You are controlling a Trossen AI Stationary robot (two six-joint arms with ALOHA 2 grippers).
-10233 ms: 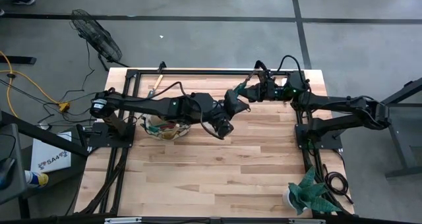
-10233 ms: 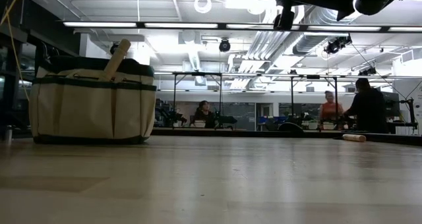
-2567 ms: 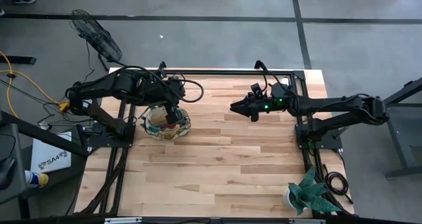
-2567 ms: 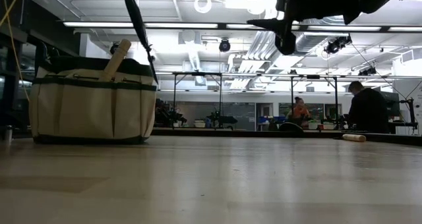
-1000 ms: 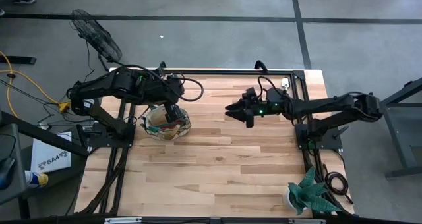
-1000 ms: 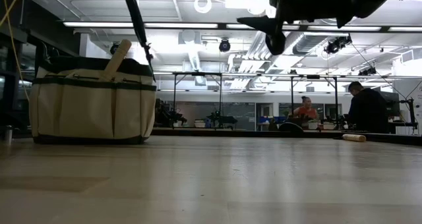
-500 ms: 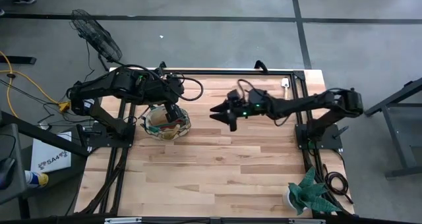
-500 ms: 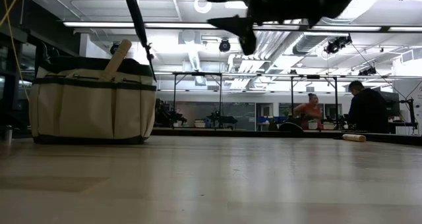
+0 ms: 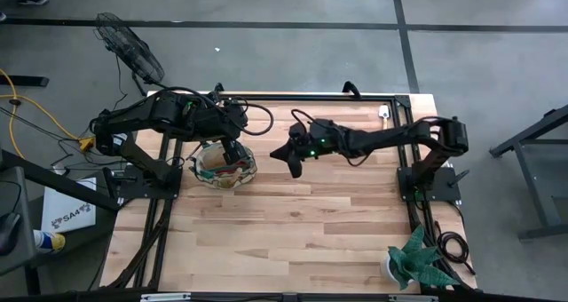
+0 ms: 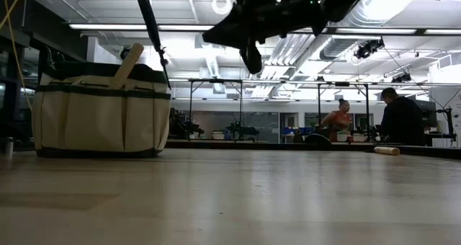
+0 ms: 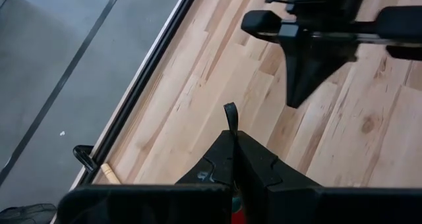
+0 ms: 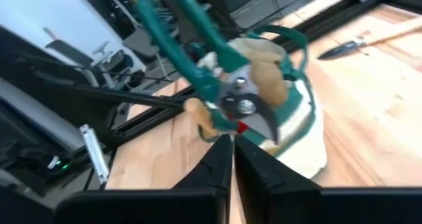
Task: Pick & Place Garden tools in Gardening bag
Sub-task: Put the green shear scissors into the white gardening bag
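The beige gardening bag (image 9: 222,167) with green trim stands at the table's left; a wooden tool handle (image 10: 128,63) sticks out of it. My left gripper (image 9: 232,151) hovers over the bag, shut on the green-handled pruning shears (image 12: 211,66). In the low view the shears (image 10: 153,36) slant down, with their lower end at the bag's right rim. My right gripper (image 9: 293,160) is shut and empty, above the table just right of the bag, pointing at it. My left gripper is shut on the pruning shears from above the bag. A thin dark end (image 11: 229,115) sticks out past its fingertips; the gripper itself hides which part it holds. The shears hang tilted below it, lower end (image 10: 167,81) at the bag's opening.
A wooden-handled tool (image 12: 356,43) lies near the table's far left edge, and a small trowel (image 9: 384,114) at the far right. A green spiky potted plant (image 9: 413,262) stands at the near right corner. People stand in the room behind (image 10: 400,119).
My right gripper has travelled toward the table's left edge, from mid-table to just right of the bag, staying above the table. The shears have moved with my left gripper to above the bag.
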